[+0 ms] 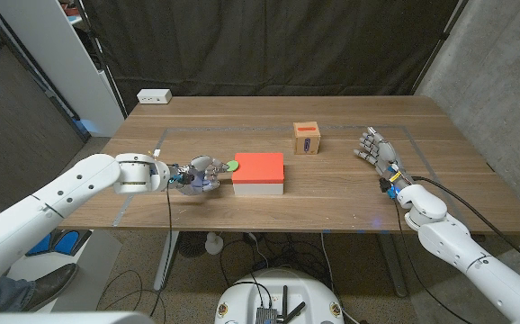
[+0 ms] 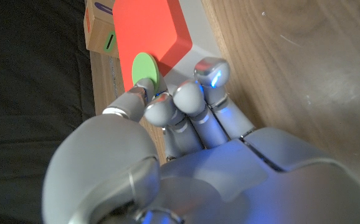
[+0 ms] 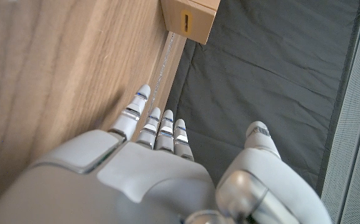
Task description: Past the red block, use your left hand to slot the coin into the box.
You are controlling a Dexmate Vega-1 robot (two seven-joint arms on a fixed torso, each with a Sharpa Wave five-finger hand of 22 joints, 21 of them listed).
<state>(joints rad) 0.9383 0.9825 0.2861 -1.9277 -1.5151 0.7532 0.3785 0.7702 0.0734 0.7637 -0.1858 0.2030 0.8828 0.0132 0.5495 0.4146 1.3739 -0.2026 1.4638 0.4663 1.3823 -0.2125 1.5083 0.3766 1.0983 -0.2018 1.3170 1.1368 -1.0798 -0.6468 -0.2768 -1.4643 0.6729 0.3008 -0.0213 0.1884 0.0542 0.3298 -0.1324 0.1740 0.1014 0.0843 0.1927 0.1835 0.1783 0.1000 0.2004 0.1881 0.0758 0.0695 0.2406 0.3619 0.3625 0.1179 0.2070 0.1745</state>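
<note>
**Coin held at the left edge of the red block, box still beyond**

Nearest the robot, the left hand (image 1: 195, 175) is seen just beside the left edge of the red block (image 1: 259, 166), with its fingers curled in. The green coin (image 1: 232, 166) is pinched between the thumb and fingertips (image 2: 161, 111), as the left wrist view makes plain; the disc stands out from the fingers toward the block, its face largely exposed. The grip appears to be taken on one edge only, so it is judged to be a light one.

The red block, with its white base, lies across the direct path. The coin is best lifted clear of the block's top before it is carried onward, so that neither the disc nor the knuckles catch the red edge. A nudge against the block could twist the coin in so shallow a pinch.

Farther on stands the wooden box (image 1: 308, 138), only a little apart from the block, with a slot (image 2: 109, 42) in its face. The coin's edge should be lined up with the slot's long direction before contact, and the release is best delayed until the disc is partly entered.

At the far right of the bench (image 1: 440, 135), the right hand (image 1: 377, 149) holds nothing, its fingers straight and apart. It is judged to have no part in this step.
</note>
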